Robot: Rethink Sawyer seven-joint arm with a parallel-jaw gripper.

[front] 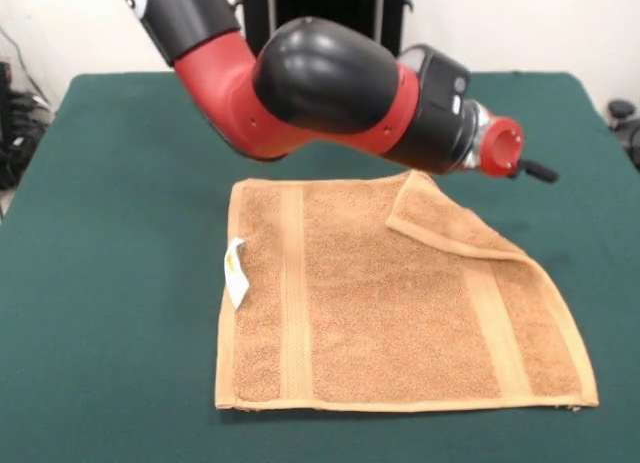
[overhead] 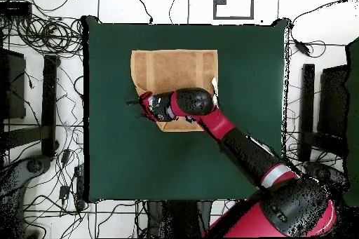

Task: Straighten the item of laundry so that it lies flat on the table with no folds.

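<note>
The orange-tan towel point(front: 390, 303) lies on the dark green table point(front: 110, 283) with its smoother bands running front to back. Its far right corner point(front: 440, 218) is folded over onto the towel as a triangular flap. A small white label point(front: 236, 271) sticks out at the left edge. The red and black arm reaches over the towel's far edge. The gripper point(front: 535, 170) sits just beyond the folded corner, above the felt. In the overhead view the arm covers the towel's point(overhead: 174, 71) lower part, with the gripper point(overhead: 137, 106) at its lower left corner.
The green table point(overhead: 112, 152) extends well beyond the towel on all sides. Cables point(overhead: 42, 33) and dark stands point(overhead: 49, 103) lie on the floor around the table. The robot's black pedestal point(front: 320, 3) stands at the table's far edge.
</note>
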